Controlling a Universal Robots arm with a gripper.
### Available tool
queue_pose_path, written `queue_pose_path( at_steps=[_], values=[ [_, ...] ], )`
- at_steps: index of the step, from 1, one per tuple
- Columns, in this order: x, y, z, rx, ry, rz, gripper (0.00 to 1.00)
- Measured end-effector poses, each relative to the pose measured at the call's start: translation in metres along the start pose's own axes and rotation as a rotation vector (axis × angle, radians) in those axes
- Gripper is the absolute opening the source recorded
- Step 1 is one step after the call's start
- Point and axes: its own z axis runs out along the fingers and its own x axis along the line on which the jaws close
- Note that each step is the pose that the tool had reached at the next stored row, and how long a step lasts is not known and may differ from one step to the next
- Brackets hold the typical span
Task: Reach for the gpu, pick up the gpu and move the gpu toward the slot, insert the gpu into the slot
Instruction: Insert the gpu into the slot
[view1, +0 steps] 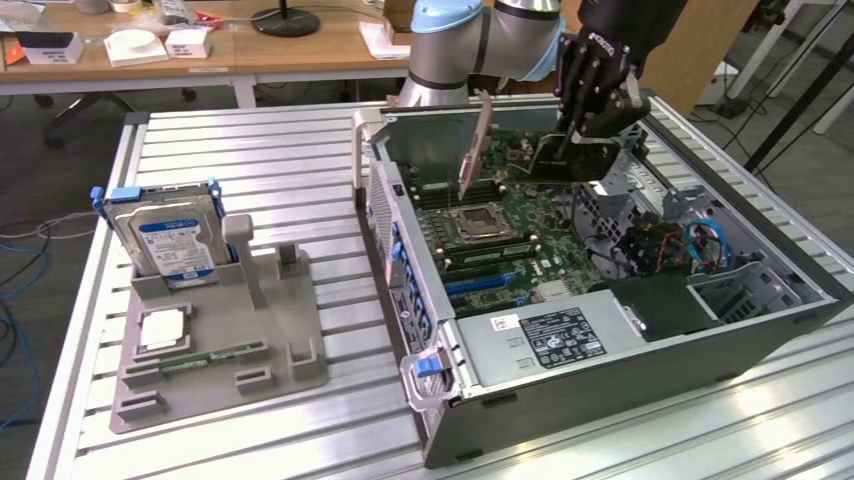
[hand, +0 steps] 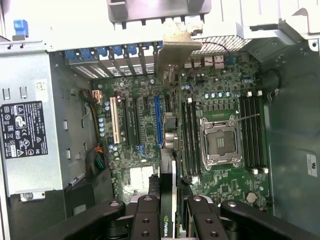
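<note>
Item: computer case (view1: 627, 330), lying open on its side on a slatted metal table (view1: 267, 170); the landmark for all entries below.

Gripper (view1: 582, 140): above the case's open interior, toward its far end in the exterior view. Fingers (hand: 148, 220) closed on the top edge of the card, one to each side, as the wrist view shows.

Card (view1: 574, 158): dark circuit board held upright on edge in the gripper, over the green main board (hand: 220, 90) inside the case. In the wrist view its metal end bracket (hand: 176, 47) reaches toward the case's rear wall. Whether its lower edge touches a slot cannot be told.

Processor socket (hand: 220, 142): on the main board, inside the case, with black memory slots to either side.

Power supply (view1: 561, 335): grey box with a label, at the near end of the case in the exterior view.

Grey holder (view1: 214, 330): on the table, beside the case on the exterior view's left, apart from it. It carries a hard drive (view1: 167, 240) standing upright, a processor (view1: 160, 328) lying flat, and a memory stick (view1: 207, 358) standing on its long edge.
</note>
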Motion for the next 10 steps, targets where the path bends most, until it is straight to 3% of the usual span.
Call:
queue_pose_path(
  at_steps=[10],
  values=[
    [0.0,0.0,0.0,-0.0006,0.0019,-0.04,0.26]
  ],
)
